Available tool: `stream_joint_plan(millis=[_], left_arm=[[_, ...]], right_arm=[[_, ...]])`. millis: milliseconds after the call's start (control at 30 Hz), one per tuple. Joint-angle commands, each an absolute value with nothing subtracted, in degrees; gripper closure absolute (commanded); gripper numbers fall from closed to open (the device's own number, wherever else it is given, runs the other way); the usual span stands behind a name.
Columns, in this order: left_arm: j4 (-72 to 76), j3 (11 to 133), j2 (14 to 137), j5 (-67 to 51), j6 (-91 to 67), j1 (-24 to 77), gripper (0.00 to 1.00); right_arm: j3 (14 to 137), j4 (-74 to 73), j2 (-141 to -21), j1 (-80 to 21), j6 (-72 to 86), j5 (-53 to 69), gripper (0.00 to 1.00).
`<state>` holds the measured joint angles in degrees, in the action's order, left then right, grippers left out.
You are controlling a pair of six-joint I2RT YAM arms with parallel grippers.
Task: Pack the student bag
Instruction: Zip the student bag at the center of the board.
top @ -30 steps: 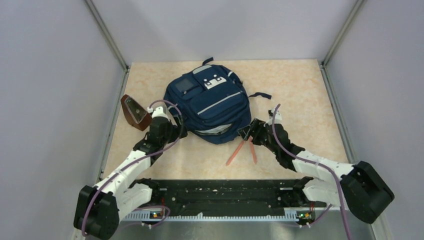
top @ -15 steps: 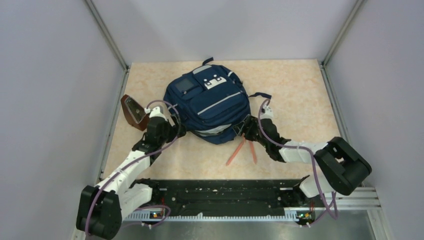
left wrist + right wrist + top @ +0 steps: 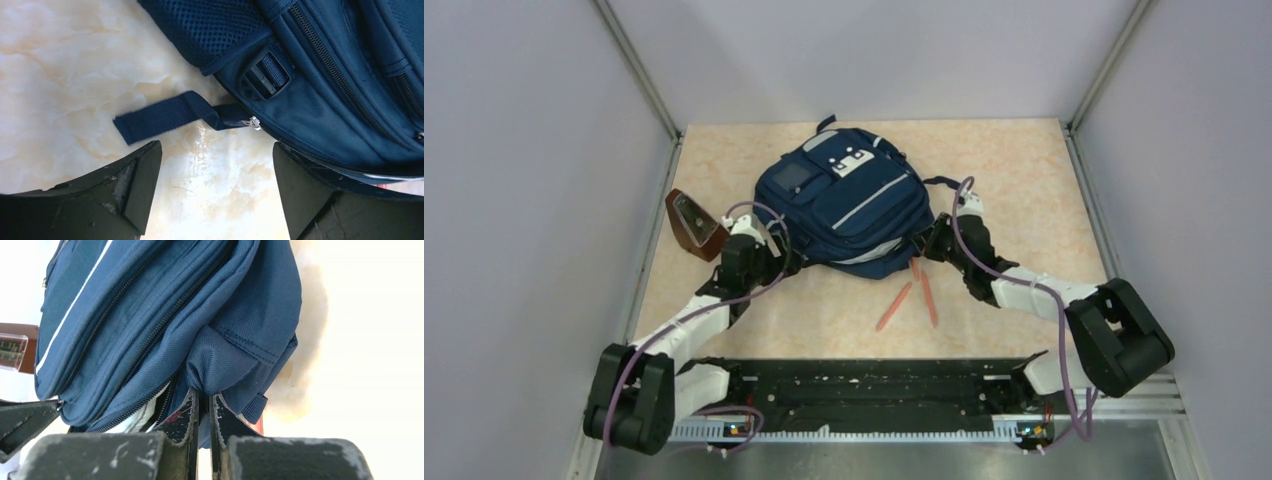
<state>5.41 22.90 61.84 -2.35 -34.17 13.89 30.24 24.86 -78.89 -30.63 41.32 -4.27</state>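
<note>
You see the student bag (image 3: 849,200) lying in the middle of the top view, front side up. Your right gripper (image 3: 202,412) is pinched tight on a fold of its fabric at the lower right corner. Beside it the zip opening (image 3: 145,415) gapes slightly; something pale shows inside, but what it is I cannot tell. Your left gripper (image 3: 215,155) stands wide near the loose strap (image 3: 160,114). Three orange sticks (image 3: 893,306) lie outside the bag, below it.
</note>
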Motion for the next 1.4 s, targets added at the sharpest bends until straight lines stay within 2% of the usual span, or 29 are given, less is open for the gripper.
stream_joint_plan(millis=[0, 167, 300, 367, 567, 700, 867, 1000, 1133, 1267, 1367], left_arm=[[13.13, 24.17, 66.11, -10.17, -29.78, 13.62, 0.16], [19.04, 25.75, 71.86, -17.96, -25.95, 13.71, 0.28], [20.73, 26.98, 75.82, -19.61, -24.35, 13.71, 0.41], [21.16, 27.25, 77.09, -20.11, -24.22, 13.77, 0.44], [21.1, 24.26, 69.98, -15.91, -23.22, 16.11, 0.38], [23.79, 23.34, 67.32, -18.68, -21.3, 16.34, 0.34], [25.62, 25.21, 73.56, -19.45, -21.25, 16.3, 0.36], [36.01, 22.27, 78.43, -24.93, -23.93, 16.24, 0.37], [40.37, 20.77, 79.95, -25.42, -24.36, 16.34, 0.37], [40.3, 20.85, 80.92, -24.64, -24.02, 16.26, 0.42], [41.38, 20.22, 81.28, -24.26, -23.97, 16.26, 0.53]], right_arm=[[37.32, 23.43, -75.43, -27.68, 35.63, -4.51, 1.0], [38.82, 21.53, -75.74, -25.29, 35.06, -1.74, 1.0], [39.08, 21.62, -76.02, -23.99, 35.68, -0.27, 1.0], [39.28, 21.57, -76.23, -23.7, 35.68, 1.45, 1.0], [39.64, 21.5, -77.03, -22.81, 35.88, 2.96, 1.0], [39.47, 21.92, -77.55, -22.73, 35.87, 3.16, 1.0], [39.39, 21.93, -77.64, -22.68, 36.01, 3.47, 1.0], [39.04, 21.37, -76.56, -22.58, 35.67, 3.2, 1.0], [38.7, 20.83, -75.16, -21.68, 35.48, 3.36, 1.0], [38.58, 20.33, -74.05, -21.04, 35.08, 3.43, 1.0], [38.43, 20.08, -73.43, -20.63, 35.08, 3.62, 1.0]])
